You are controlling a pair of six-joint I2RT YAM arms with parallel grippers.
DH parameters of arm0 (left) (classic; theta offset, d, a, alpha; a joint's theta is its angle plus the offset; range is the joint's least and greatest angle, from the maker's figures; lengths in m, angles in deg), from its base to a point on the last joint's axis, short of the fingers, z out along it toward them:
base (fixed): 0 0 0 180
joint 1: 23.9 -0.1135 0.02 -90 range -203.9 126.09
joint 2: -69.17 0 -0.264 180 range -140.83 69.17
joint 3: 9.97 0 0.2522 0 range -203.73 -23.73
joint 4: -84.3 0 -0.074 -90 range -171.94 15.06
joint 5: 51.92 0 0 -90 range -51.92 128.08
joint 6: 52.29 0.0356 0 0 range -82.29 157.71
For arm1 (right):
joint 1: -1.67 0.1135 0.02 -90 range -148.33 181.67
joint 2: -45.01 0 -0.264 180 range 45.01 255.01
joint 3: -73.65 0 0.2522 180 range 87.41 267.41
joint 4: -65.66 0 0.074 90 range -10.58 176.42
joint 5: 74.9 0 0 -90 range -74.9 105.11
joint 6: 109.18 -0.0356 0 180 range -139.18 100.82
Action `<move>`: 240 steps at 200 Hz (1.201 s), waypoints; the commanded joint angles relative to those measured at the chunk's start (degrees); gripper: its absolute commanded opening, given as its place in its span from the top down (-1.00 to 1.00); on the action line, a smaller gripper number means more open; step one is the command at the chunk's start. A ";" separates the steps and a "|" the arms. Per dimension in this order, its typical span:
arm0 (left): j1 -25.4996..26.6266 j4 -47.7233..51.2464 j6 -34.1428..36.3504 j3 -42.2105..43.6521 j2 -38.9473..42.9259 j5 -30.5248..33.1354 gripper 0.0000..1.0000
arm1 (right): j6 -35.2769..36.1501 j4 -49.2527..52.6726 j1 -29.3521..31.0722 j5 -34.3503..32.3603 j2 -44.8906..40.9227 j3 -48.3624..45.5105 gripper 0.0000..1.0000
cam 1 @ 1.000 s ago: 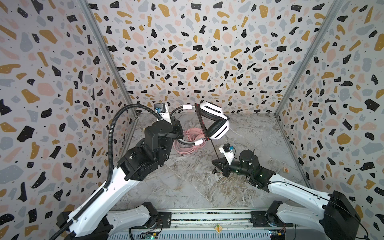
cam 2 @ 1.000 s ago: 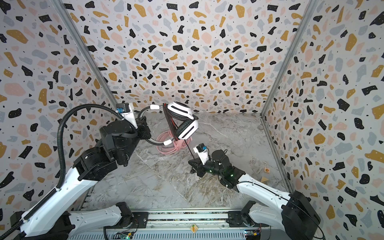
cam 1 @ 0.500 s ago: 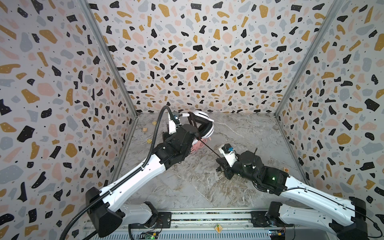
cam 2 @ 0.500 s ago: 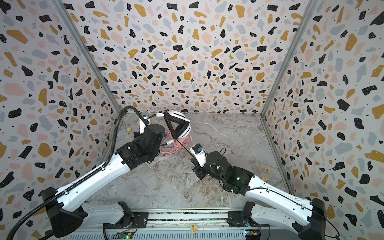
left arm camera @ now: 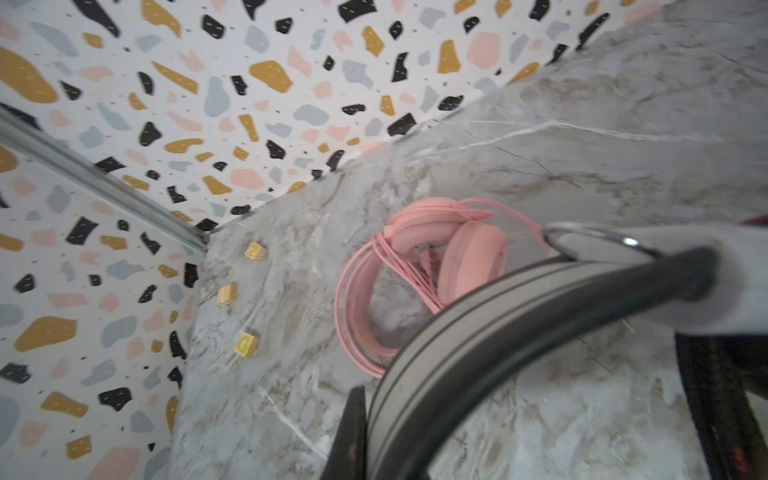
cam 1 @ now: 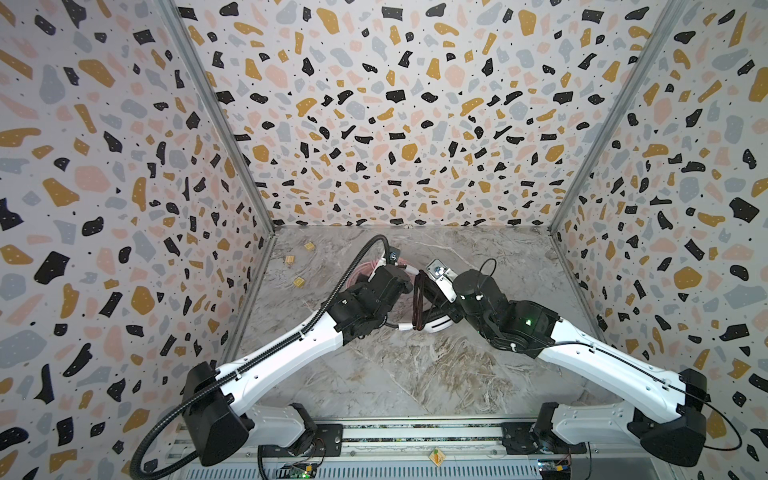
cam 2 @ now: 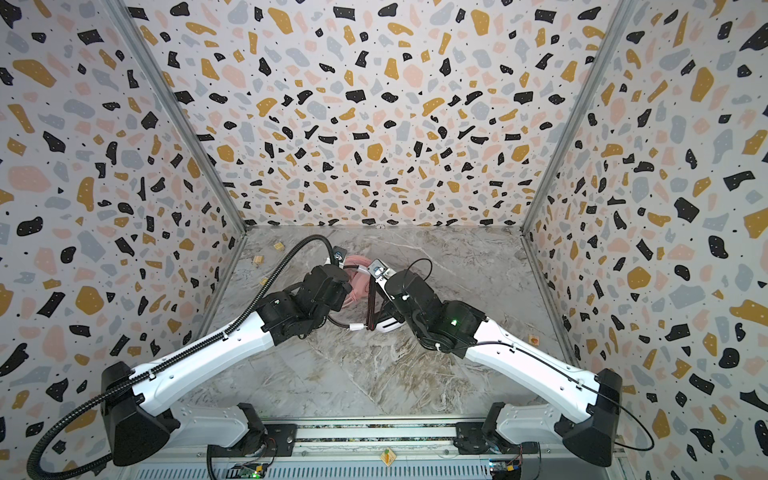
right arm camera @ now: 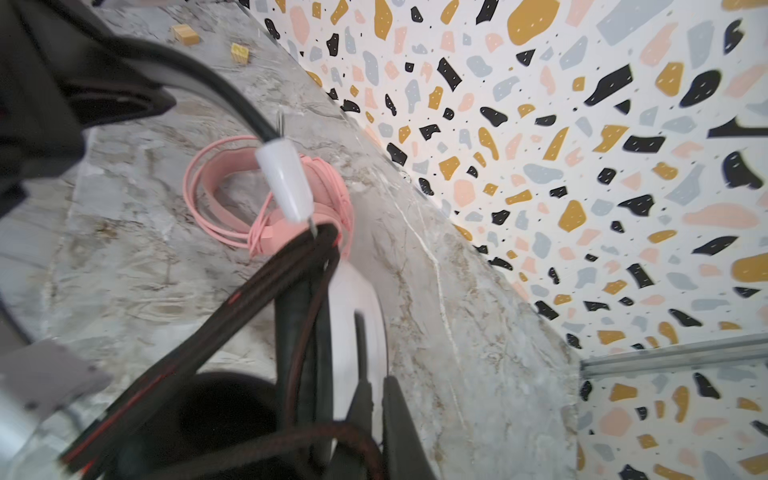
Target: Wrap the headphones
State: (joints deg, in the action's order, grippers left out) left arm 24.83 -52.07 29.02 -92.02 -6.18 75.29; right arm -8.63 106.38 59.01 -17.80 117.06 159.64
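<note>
Wrapping white headset (cam 1: 436, 326), mid-frame: L end effector (left arm camera: 362, 419) clamps band (left arm camera: 498, 316), R end effector (right arm camera: 376, 401) narrow, seemingly on cable (right arm camera: 249, 299); next prob tuck end

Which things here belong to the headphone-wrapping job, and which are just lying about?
Job:
- pink headset, its cable coiled around it
- white-and-black headset
- black cable, looped around that headset

Lying about:
- wooden blocks on the table near the left wall
</note>
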 commanded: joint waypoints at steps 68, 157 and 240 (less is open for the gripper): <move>2.93 3.94 4.67 0.24 6.09 -20.96 1.00 | 11.83 -9.13 -3.82 -0.50 0.04 0.77 0.77; 2.79 -5.89 2.37 2.96 16.70 -26.18 1.00 | -1.19 -5.69 -14.60 30.26 -3.55 -2.20 0.59; 2.17 -8.69 0.36 0.70 13.40 -20.00 1.00 | -13.87 -16.27 -23.99 44.85 -9.65 -15.99 -0.03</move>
State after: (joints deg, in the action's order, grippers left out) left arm 27.27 -53.04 32.41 -88.13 7.75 54.24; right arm -16.65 94.62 37.88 21.67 108.47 146.89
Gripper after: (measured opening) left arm 0.072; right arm 0.504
